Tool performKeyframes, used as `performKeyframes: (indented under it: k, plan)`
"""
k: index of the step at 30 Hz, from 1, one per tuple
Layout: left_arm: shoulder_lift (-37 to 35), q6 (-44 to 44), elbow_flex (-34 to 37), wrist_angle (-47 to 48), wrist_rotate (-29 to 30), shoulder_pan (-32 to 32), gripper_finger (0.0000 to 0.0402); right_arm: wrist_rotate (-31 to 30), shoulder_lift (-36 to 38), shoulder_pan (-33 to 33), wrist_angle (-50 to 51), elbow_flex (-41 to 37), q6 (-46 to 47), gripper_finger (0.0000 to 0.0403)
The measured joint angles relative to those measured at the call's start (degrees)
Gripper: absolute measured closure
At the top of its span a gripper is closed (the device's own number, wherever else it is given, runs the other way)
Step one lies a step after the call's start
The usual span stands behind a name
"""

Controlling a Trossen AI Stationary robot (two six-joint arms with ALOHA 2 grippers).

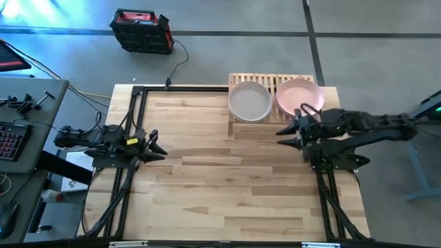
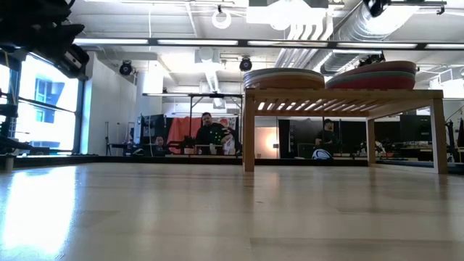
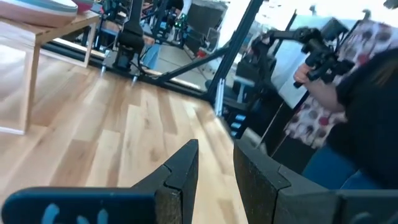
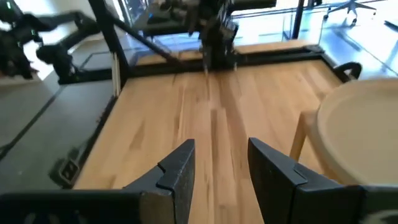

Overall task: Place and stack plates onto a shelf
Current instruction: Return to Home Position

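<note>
The shelf point(image 1: 272, 80) is set at the worktop's point(image 1: 227, 193) 1 o'clock, and two stacks are carried on it: one topped by a grey plate point(image 1: 249, 102), the other, at its 3 o'clock, by a pink plate point(image 1: 296, 93). The right claw point(image 1: 284, 136) is held released at the pink plate's 6 o'clock. The left claw point(image 1: 160, 146), likewise released, is seen at the worktop's 9 o'clock.

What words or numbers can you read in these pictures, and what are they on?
No text can be read anywhere.
Small yellow sticker on the left arm: too small to read.
Red and black case on the floor: any label too small.
</note>
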State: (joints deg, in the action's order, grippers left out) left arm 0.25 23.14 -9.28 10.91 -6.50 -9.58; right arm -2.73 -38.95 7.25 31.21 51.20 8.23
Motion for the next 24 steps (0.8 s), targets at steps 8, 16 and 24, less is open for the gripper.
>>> performKeyframes:
  k: [8, 16, 24]
  plan:
    - [0.0, -5.5, 0.0, 1.6, 1.5, 0.0, 0.0312, 3.3, 7.1, 0.0, -12.3, -17.6, -1.4, 0.0273]
    - [0.0, -15.4, -0.1, -5.6, 5.5, 0.0, 0.0312, 5.5, 18.5, 0.0, -18.7, -28.3, -1.2, 0.0273]
    - [0.0, -17.3, -0.1, -4.8, 8.7, 0.0, 0.0312, 5.6, 27.2, 0.0, -18.7, -34.7, -2.0, 0.0273]
